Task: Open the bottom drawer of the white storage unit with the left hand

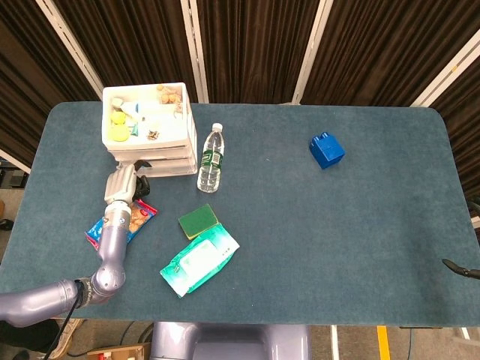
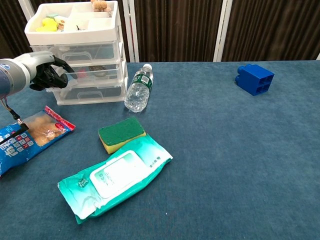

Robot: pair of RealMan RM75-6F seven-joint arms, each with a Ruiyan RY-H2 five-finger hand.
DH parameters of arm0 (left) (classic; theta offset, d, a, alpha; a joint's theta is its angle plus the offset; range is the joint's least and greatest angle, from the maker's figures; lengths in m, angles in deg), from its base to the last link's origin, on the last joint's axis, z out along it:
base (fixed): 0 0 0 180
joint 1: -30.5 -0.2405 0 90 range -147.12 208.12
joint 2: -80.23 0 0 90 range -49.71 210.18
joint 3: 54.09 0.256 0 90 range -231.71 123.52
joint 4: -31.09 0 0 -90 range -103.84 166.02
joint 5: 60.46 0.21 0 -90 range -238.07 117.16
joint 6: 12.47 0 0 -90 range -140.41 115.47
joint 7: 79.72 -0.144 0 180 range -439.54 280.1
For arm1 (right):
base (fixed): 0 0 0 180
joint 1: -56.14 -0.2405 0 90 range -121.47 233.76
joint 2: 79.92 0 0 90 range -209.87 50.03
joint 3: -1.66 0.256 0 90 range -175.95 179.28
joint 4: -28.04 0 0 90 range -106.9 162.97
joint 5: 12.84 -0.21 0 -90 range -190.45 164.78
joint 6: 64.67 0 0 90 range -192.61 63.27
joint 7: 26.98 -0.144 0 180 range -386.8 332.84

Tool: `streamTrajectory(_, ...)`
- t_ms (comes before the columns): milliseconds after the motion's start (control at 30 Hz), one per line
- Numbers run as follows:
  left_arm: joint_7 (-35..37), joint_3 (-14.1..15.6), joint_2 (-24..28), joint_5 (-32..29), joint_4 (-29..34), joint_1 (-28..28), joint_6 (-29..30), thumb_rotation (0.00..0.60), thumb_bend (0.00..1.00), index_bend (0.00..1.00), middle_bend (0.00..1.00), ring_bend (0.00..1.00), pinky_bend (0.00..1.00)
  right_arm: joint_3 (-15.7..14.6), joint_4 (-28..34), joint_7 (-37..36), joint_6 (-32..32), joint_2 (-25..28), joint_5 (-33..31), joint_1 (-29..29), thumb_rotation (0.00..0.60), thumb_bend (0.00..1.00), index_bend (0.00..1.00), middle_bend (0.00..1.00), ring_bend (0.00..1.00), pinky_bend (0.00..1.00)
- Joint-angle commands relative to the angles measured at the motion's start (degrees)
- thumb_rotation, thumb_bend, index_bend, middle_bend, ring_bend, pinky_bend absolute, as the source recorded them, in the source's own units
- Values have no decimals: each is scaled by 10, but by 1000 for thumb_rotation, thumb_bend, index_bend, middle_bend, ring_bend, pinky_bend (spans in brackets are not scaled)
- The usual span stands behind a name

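The white storage unit (image 1: 120, 96) (image 2: 75, 31) stands at the back left of the table, its open top tray full of small items. Its clear bottom drawer (image 2: 92, 93) (image 1: 166, 170) sits pushed in, like the top one, but the middle one is partly pulled out. My left hand (image 1: 124, 182) (image 2: 46, 72) hovers at the unit's front left corner, level with the middle and bottom drawers. Its dark fingers (image 2: 58, 75) are curled in against the drawer fronts and hold nothing I can see. Of the right hand, only a dark sliver (image 1: 460, 268) shows at the right edge of the head view.
A water bottle (image 1: 211, 157) (image 2: 137, 90) lies just right of the unit. In front lie a green-yellow sponge (image 1: 198, 220) (image 2: 121, 133), a teal wipes pack (image 1: 199, 259) (image 2: 115, 175) and a snack packet (image 1: 96, 234) (image 2: 30, 135) under my left forearm. A blue brick (image 1: 326, 150) (image 2: 255, 78) sits far right.
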Motion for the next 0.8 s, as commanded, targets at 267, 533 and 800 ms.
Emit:
streamTrajectory(267,6,10,24,-2,53,-10,2,600,746,419,965,965,961,0,0,1,-1,0,1,1,600,124,0,0,0,0)
streamTrajectory(533,23,25,47,10,82,-27,0,600,750,436,965,965,960,0,2,3,-1,0,1,0,600,124,0,0,0,0)
streamTrajectory(800,51,45,61,36,114,-46,-5,600,752,444,965,965,961,0,3,4,-2,0,1,1,600,124,0,0,0,0)
